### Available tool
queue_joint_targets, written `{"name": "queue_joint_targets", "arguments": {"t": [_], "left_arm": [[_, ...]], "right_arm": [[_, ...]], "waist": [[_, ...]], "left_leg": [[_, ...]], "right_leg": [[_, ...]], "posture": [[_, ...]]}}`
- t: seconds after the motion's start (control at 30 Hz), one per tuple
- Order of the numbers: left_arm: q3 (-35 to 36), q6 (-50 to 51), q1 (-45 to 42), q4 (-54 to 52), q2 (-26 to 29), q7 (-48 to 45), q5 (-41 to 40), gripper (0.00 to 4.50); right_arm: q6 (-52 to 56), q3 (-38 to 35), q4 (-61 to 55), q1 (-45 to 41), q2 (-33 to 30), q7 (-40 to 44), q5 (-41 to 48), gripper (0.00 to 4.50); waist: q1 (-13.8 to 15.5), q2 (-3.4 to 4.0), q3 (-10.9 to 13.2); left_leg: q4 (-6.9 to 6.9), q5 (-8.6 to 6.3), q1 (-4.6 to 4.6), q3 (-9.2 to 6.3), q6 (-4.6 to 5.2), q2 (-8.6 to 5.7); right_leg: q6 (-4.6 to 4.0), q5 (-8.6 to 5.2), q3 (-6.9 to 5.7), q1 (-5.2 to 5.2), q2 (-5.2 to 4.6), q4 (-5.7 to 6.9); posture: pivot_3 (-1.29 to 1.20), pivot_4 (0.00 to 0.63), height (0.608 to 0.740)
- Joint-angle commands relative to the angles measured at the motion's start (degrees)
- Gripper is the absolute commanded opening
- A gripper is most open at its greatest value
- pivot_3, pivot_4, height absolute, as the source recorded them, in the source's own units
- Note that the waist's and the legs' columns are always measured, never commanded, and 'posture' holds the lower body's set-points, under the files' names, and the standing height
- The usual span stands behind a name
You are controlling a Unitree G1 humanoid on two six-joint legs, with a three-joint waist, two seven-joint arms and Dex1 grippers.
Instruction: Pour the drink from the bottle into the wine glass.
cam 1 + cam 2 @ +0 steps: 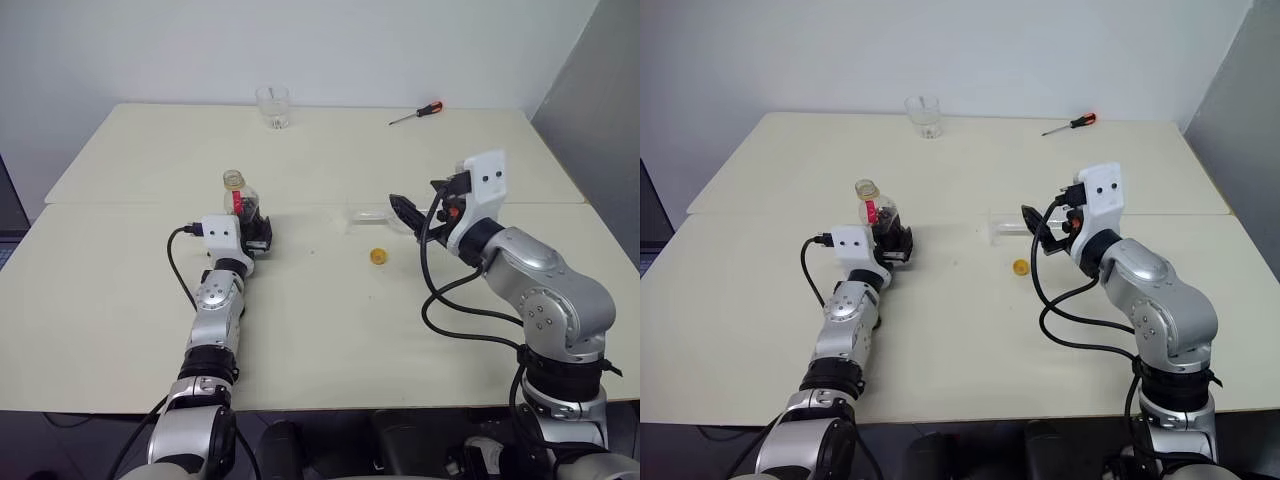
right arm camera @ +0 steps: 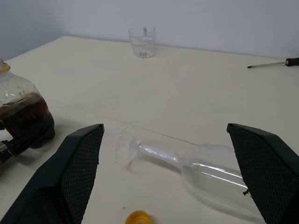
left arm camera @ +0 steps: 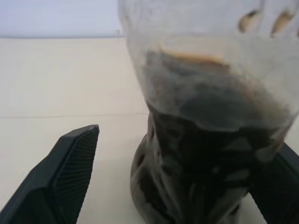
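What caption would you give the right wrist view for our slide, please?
Open right gripper over the wine glass lying on its side, yellow cap nearby.

Bottle [image 3: 205,140] top beyond frame edge

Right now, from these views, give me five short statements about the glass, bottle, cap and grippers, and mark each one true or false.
1. The wine glass stands upright. False: it lies on its side on the table.
2. The bottle holds dark drink. True.
3. The yellow cap is on the bottle. False: it lies on the table.
4. The right gripper is open, with the glass between its fingers. True.
5. The screwdriver lies beside the bottle. False: it lies at the far edge.
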Motion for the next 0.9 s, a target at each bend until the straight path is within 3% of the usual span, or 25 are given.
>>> {"name": "queue_joint_targets", "arguments": {"t": [0.03,0.27,0.43,0.53,0.6,0.77,0.9], "left_arm": [[0.2,2.0,2.3,-5.5,-0.3,0.3,-0.8,4.49],[-2.3,13.8,15.5,-25.5,-1.3,-0.7,-0.9,4.49],[-3.8,20.0,31.5,-42.2,-4.2,1.5,-0.4,4.49],[-10.5,18.8,38.4,-48.9,-2.1,-3.7,1.9,4.49],[-13.1,17.0,38.5,-49.8,0.4,-6.9,3.3,4.49],[-12.0,19.4,24.9,-47.0,5.9,-13.5,0.5,4.49],[-14.4,28.1,15.9,-46.9,11.9,-17.1,3.5,4.49]], "right_arm": [[-0.6,-0.3,-1.0,-1.2,0.3,0.6,0.9,4.5],[3.3,-1.6,-0.8,-0.5,3.3,-0.6,3.6,4.5],[6.5,-2.0,-2.3,2.8,6.5,-2.4,5.3,4.5],[9.7,-3.5,-1.7,3.5,10.1,-5.5,6.2,4.5],[11.6,-4.4,-1.5,3.6,11.8,-6.8,6.6,4.5],[16.7,-5.6,0.6,3.5,13.3,-8.9,6.0,4.5],[17.8,-13.6,6.7,-1.2,20.7,-13.8,7.6,4.5]], "waist": [[0.0,0.0,0.0],[-0.2,0.0,0.0],[-0.3,-0.01,-0.1],[-0.5,-0.01,-0.1],[-0.4,0.02,-0.1],[0.3,-0.09,-0.1],[-0.6,-0.06,-0.1]], "left_leg": [[0.0,0.0,0.0,0.0,0.0,0.0],[-0.06,0.0,0.01,-0.03,0.0,0.07],[-0.09,-0.01,0.04,-0.07,0.0,0.1],[-0.08,-0.01,0.07,-0.06,0.0,0.06],[-0.08,-0.01,0.08,-0.06,0.0,0.04],[-0.01,0.02,-0.11,-0.1,0.04,-0.06],[-0.03,0.03,-0.08,-0.03,0.06,-0.1]], "right_leg": [[0.0,0.0,0.0,0.0,0.0,0.0],[-0.01,0.0,0.1,-0.05,0.0,0.01],[0.01,-0.03,0.23,-0.01,-0.2,0.01],[0.03,-0.04,0.29,0.0,-0.35,-0.01],[0.04,-0.06,0.27,0.01,-0.38,-0.01],[0.02,-0.06,-0.03,-0.01,-0.42,-0.02],[0.07,-0.07,0.06,-0.05,-0.33,-0.07]], "posture": [[0.0,0.15,0.74],[0.0,0.15,0.74],[0.0,0.15,0.74],[0.0,0.15,0.74],[0.0,0.15,0.74],[0.0,0.15,0.74],[0.0,0.15,0.74]]}}
